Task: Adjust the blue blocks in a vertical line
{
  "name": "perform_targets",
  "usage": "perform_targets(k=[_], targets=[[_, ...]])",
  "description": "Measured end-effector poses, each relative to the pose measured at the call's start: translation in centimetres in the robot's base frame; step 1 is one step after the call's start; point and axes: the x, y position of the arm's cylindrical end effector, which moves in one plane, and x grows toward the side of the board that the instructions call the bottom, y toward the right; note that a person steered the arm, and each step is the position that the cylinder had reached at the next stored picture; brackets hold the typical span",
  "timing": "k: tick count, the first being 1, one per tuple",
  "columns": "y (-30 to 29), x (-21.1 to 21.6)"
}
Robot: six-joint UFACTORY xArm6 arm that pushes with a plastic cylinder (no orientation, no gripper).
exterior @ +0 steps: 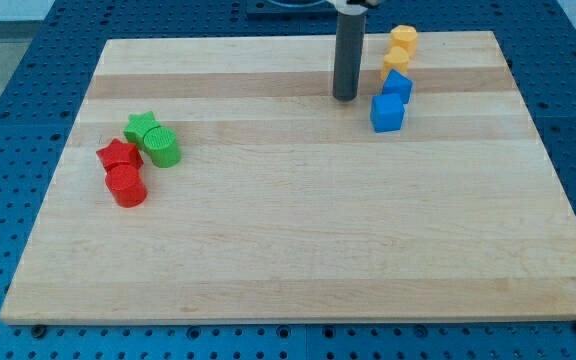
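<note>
Two blue blocks sit at the view's upper right. A blue cube [387, 112] lies lower, and a second blue block [398, 84] touches it just above and slightly to the right. My tip [345, 97] stands on the board just left of the blue blocks, about level with the gap between them, a short distance from the cube and not touching it. The rod rises straight up from there to the view's top.
Two yellow blocks [403, 40] [396, 62] stack up the view directly above the blue ones. At the view's left sit a green star [141, 127], a green cylinder [161, 147], a red star [118, 155] and a red cylinder [127, 186]. The wooden board [298, 250] lies on a blue perforated table.
</note>
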Motion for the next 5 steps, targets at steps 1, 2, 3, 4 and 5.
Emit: perform_targets(k=[1,2,3,4,5], targets=[[1.2,2.8],[1.4,2.8],[3.7,2.8],[2.7,2.8],[-2.4,1.8]])
